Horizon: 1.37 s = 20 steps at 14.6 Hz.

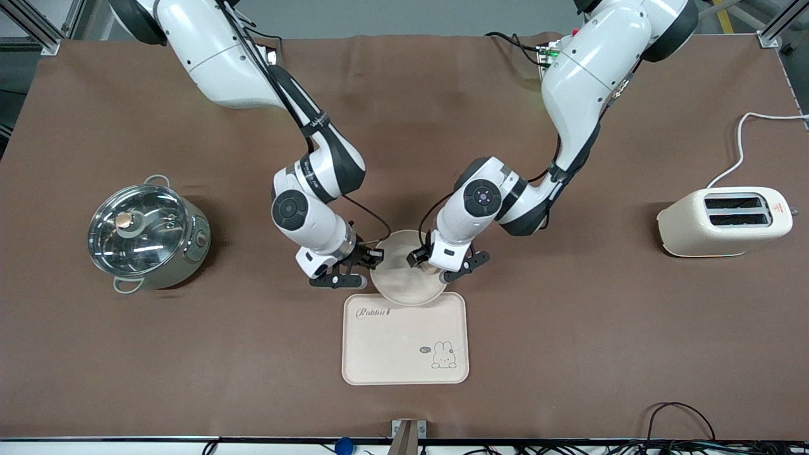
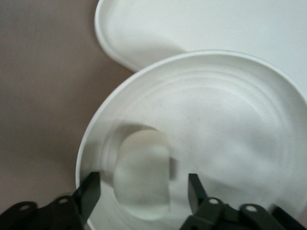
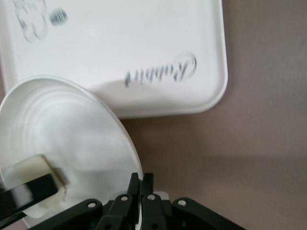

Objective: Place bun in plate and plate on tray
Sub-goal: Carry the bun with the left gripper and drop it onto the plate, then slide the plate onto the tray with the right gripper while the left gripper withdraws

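The round cream plate (image 1: 404, 287) is held above the table with its near rim over the edge of the Rabbit tray (image 1: 404, 347) that is farther from the front camera. My right gripper (image 1: 374, 257) is shut on the plate's rim at the right arm's end; in the right wrist view its fingers (image 3: 142, 181) pinch the rim of the plate (image 3: 72, 129) beside the tray (image 3: 120, 57). My left gripper (image 1: 431, 262) is open over the plate. In the left wrist view the bun (image 2: 144, 175) lies in the plate (image 2: 230, 124) between the spread fingers (image 2: 90, 190). The bun also shows in the right wrist view (image 3: 29, 168).
A steel pot with a glass lid (image 1: 146, 237) stands toward the right arm's end. A cream toaster (image 1: 727, 221) with its white cord stands toward the left arm's end. Cables (image 1: 682, 423) lie at the table's front edge.
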Motion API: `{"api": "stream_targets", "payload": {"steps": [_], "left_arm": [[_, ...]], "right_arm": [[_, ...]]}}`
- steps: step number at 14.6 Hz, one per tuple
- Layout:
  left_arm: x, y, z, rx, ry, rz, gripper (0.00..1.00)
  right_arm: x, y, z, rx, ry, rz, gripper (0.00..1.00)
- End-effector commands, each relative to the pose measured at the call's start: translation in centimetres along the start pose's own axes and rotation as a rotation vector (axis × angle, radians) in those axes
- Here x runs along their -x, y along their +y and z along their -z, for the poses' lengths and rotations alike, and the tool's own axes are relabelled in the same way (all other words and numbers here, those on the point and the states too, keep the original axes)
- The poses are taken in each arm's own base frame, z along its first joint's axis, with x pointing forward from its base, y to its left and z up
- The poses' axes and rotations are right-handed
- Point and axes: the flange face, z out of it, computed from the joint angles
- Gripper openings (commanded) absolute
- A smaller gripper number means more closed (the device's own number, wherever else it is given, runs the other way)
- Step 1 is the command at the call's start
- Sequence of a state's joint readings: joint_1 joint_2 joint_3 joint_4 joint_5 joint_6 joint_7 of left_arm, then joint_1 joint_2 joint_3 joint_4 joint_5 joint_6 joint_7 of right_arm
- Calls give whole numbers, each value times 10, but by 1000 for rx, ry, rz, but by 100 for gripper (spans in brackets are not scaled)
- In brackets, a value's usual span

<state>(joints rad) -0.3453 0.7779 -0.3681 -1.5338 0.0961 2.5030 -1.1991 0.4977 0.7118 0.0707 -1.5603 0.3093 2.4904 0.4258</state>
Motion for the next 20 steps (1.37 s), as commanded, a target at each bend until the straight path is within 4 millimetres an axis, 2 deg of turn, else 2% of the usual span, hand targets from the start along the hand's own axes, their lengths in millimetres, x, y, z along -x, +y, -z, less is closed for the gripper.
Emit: {"api": "stream_targets", "payload": {"steps": [1,3,5,7,8,10,12,15,17,19,20], "left_arm": [[-36,12,78,-35,64,6,100],[-65,10,120,-101,123,-35,100],[-79,1,160,-163,148,-119,100],[-115,-21,208,-181,177,-200,100],[-126,-34,233,-210,177,-254,100],[-145,-58,278,-260,176,-330,100],[-151,-79,328,-298,182,-390,100],[-149,-108,392,-339,164,-445,100],[-145,-124,426,-322,143,-470,100],[-147,-145,464,-262,136,-470,100],[-142,-148,470,-265,119,-486,100]], "right_arm": [[-29,11,11,-53,63,-64,0],[-44,14,5,-68,91,-72,0],[-61,17,-8,-93,147,-84,0],[-79,16,-26,-128,193,-127,0],[-88,12,-33,-147,206,-159,0],[-103,18,-44,-162,221,-180,0],[-114,30,-45,-156,199,-209,0],[-112,35,-48,-140,177,-213,0],[-110,38,-51,-131,170,-209,0],[-99,40,-59,-112,143,-213,2],[-91,41,-65,-100,126,-212,2]]}}
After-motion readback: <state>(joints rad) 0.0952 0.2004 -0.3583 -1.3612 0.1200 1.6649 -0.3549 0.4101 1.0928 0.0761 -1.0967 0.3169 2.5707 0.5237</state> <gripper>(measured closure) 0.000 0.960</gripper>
